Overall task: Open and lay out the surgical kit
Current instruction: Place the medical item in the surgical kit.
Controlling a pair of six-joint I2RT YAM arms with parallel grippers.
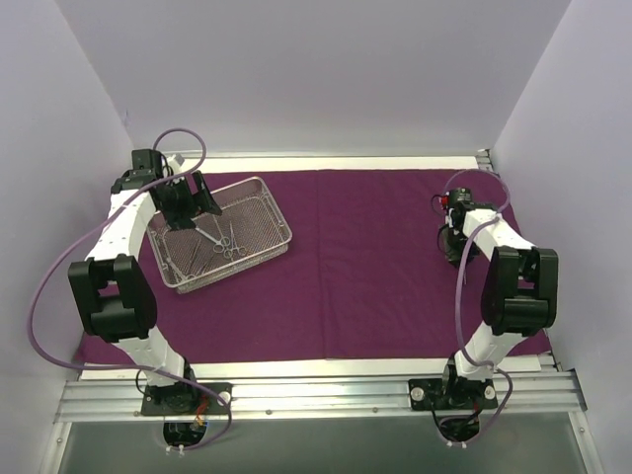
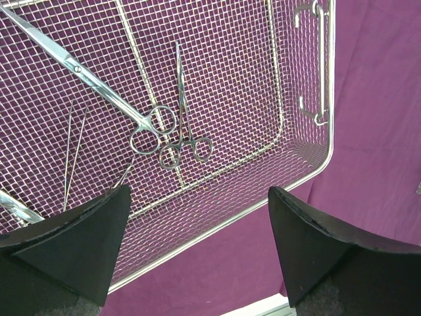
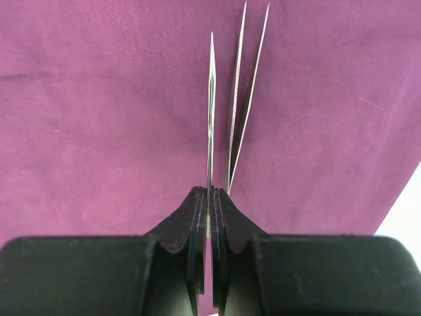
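The dark purple cloth (image 1: 395,267) lies spread flat over the table. The silver wire-mesh tray (image 1: 277,209) sits on its left part and holds scissor-like instruments (image 1: 222,240). In the left wrist view the tray (image 2: 329,99) holds long scissors (image 2: 105,92), a smaller clamp (image 2: 181,99) and thin tweezers (image 2: 72,151). My left gripper (image 1: 188,202) hovers open and empty over the tray's edge (image 2: 197,194). My right gripper (image 1: 451,237) is low over the cloth at the right, shut (image 3: 210,191) on a slim metal instrument (image 3: 210,99). Two more thin metal prongs (image 3: 247,99) show just right of it.
White walls close in on the left, back and right. A bare white table strip (image 1: 326,161) runs behind the cloth. An aluminium rail (image 1: 316,390) with both arm bases runs along the near edge. The cloth's right edge shows in the right wrist view (image 3: 401,197).
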